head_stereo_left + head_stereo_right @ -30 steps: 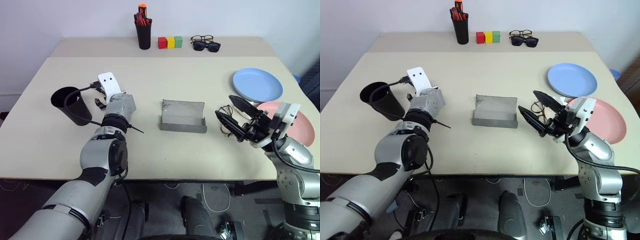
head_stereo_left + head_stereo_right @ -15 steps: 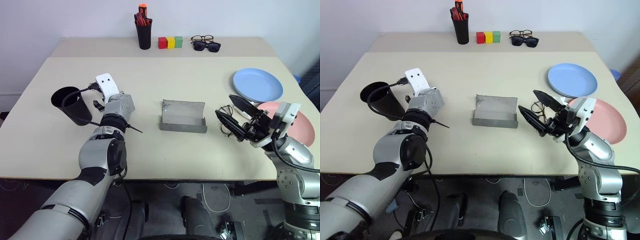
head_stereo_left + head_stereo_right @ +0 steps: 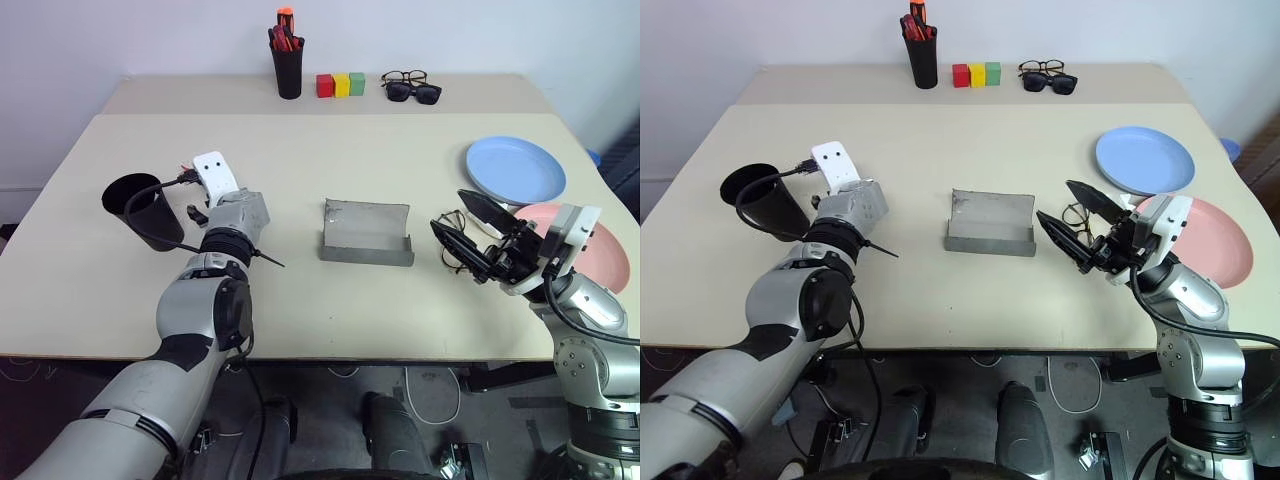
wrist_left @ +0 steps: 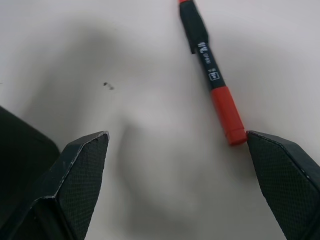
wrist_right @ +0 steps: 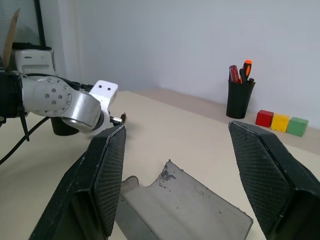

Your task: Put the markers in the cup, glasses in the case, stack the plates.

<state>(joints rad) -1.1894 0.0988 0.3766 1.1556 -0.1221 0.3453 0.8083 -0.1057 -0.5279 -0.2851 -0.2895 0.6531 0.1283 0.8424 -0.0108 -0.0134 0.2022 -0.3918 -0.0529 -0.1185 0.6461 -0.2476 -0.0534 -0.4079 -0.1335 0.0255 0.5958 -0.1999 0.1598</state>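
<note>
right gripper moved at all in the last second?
No. The right gripper sits at the same spot beside the grey case and in front of the pink plate as before, fingers open and empty.

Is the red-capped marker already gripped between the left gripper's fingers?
No: the red-capped marker lies on the table between the left gripper's open fingers.

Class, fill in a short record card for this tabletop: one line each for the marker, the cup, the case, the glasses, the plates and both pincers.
marker: red-capped dark pen lying on the table between the left pincer's open fingers
cup: wide black plastic cup, upright
case: grey felt-like hinged case, open
glasses: thin wire-framed spectacles beside the case
plates: light blue plate and salmon pink plate, side by side, unstacked
right pincer: open, empty
</note>
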